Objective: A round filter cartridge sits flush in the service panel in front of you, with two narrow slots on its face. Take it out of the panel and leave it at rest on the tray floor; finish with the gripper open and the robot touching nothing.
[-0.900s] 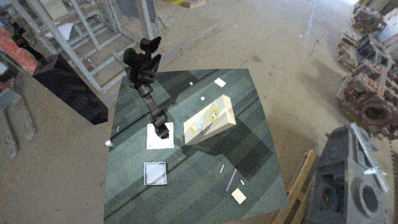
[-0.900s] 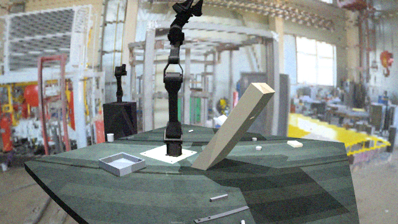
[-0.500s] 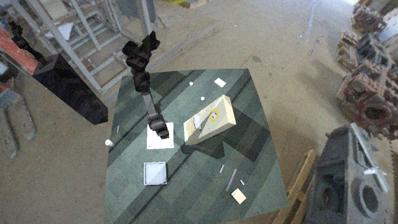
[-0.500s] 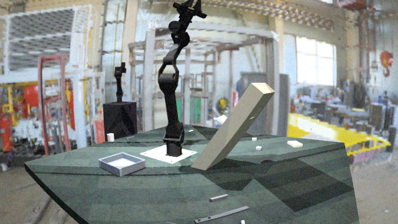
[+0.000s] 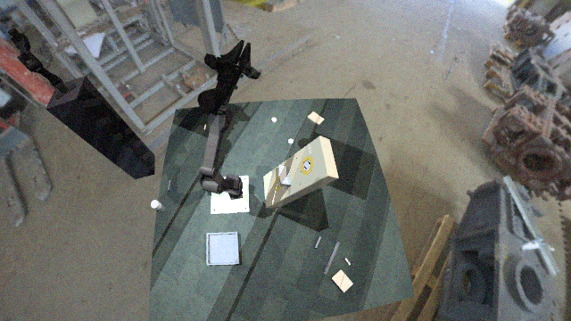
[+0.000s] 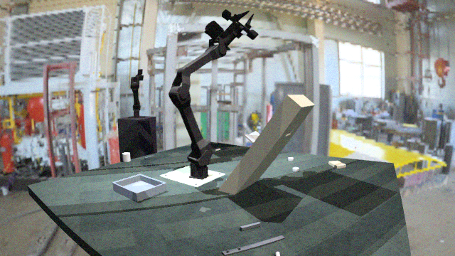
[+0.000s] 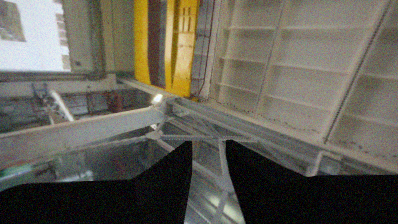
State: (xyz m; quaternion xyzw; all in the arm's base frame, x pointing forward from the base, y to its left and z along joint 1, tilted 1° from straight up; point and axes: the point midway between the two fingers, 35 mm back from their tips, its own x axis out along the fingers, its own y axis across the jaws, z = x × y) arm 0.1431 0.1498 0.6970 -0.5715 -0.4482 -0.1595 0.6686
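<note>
The round filter cartridge (image 5: 307, 165) is a pale disc with dark marks inside a yellow ring, in the face of the tilted cream service panel (image 5: 322, 149) (image 6: 266, 149). It looks seated, but whether it is exactly flush cannot be told. The exterior view shows the panel from its side and back, hiding the cartridge. The square grey tray (image 5: 222, 248) (image 6: 138, 193) stands on the table with nothing visible in it. My gripper (image 5: 245, 42) (image 6: 250, 13) (image 7: 208, 146) is raised high in the air, away from panel and tray. Its fingers are partly open, with nothing between them.
A white piece (image 5: 284, 175) (image 6: 253, 136) projects from the panel face near a second yellow marking. The white base plate (image 5: 218, 206) (image 6: 170, 175) lies under the arm. Grey bars (image 5: 331, 259) (image 6: 253, 245), cream blocks (image 5: 343, 281) (image 6: 337, 164) and small white cylinders (image 5: 274, 119) lie on the table.
</note>
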